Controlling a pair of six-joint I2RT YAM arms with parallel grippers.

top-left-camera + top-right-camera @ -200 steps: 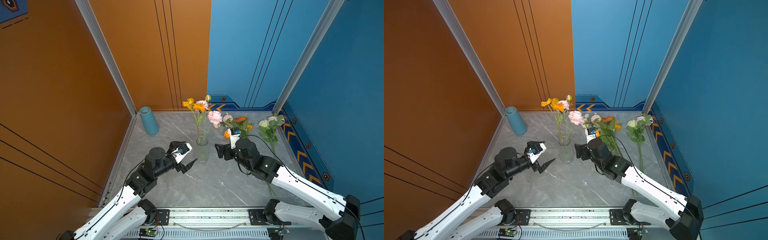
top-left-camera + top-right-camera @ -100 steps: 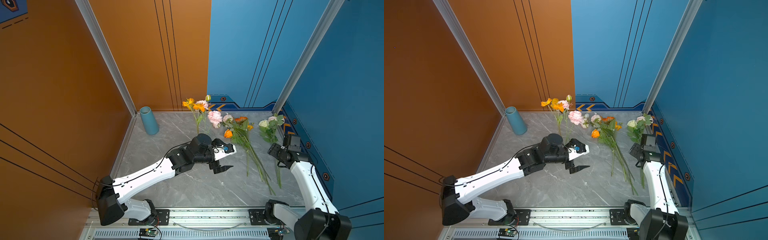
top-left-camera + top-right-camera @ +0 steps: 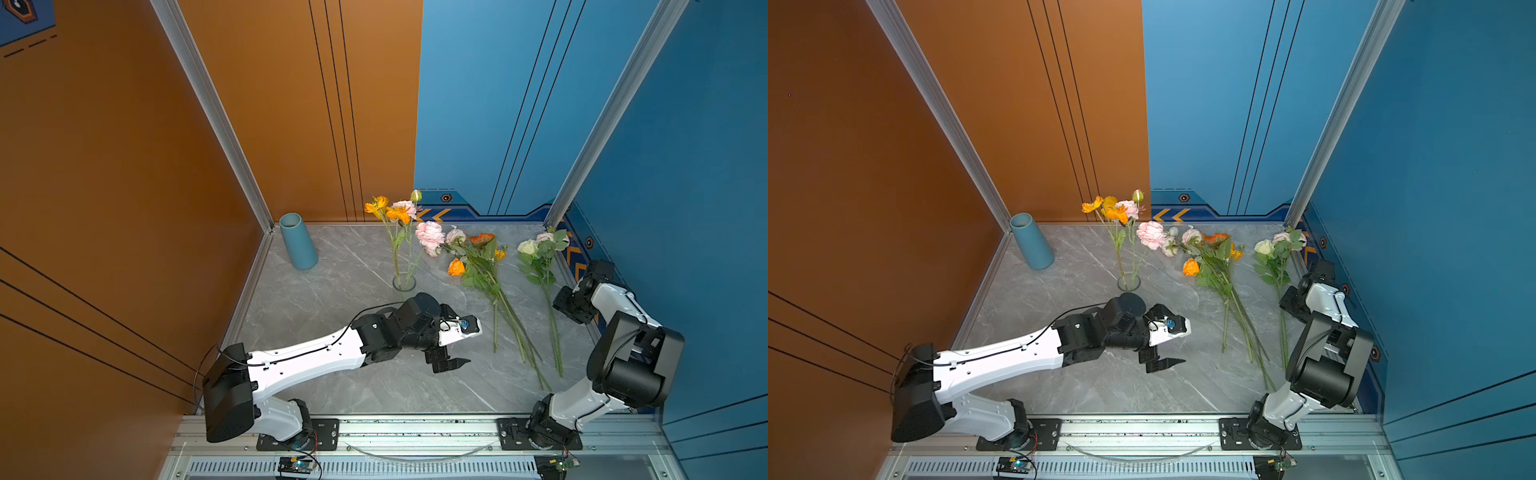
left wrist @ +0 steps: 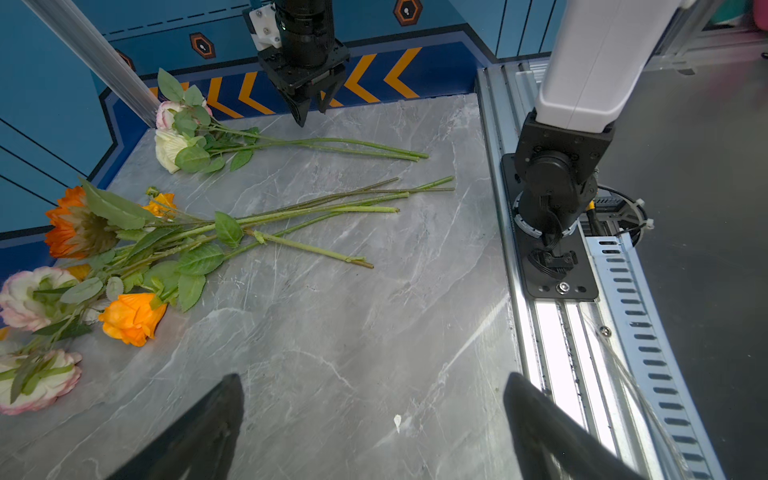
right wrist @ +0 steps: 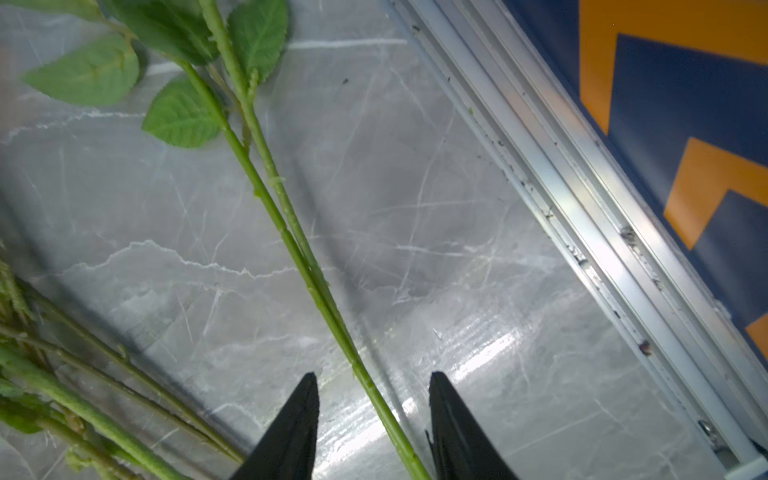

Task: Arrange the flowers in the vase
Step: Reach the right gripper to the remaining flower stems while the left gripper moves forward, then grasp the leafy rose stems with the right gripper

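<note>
A clear glass vase [image 3: 404, 283] [image 3: 1128, 282] stands mid-table with orange and pink flowers [image 3: 395, 210] upright in it. A bunch of pink and orange flowers [image 3: 482, 266] [image 4: 199, 249] lies flat to its right. Further right lies a cream and pink pair [image 3: 540, 257] [image 4: 178, 141]. My right gripper [image 3: 571, 309] [image 5: 372, 374] is low over that pair's stems. One green stem [image 5: 291, 237] runs between its jaws, which stand apart with a gap on each side. My left gripper [image 3: 453, 338] [image 4: 372, 376] hovers wide open over bare table with nothing in it.
A teal cylinder vase [image 3: 297, 241] stands in the back left corner. Walls close the table [image 3: 332, 299] on three sides. An aluminium rail [image 5: 582, 216] runs close beside my right gripper. The arm bases sit on the front rail [image 3: 415, 428].
The right arm swung from beside the glass vase out to the pair at the right edge. The left arm stretched from the vase's left toward the table's middle.
</note>
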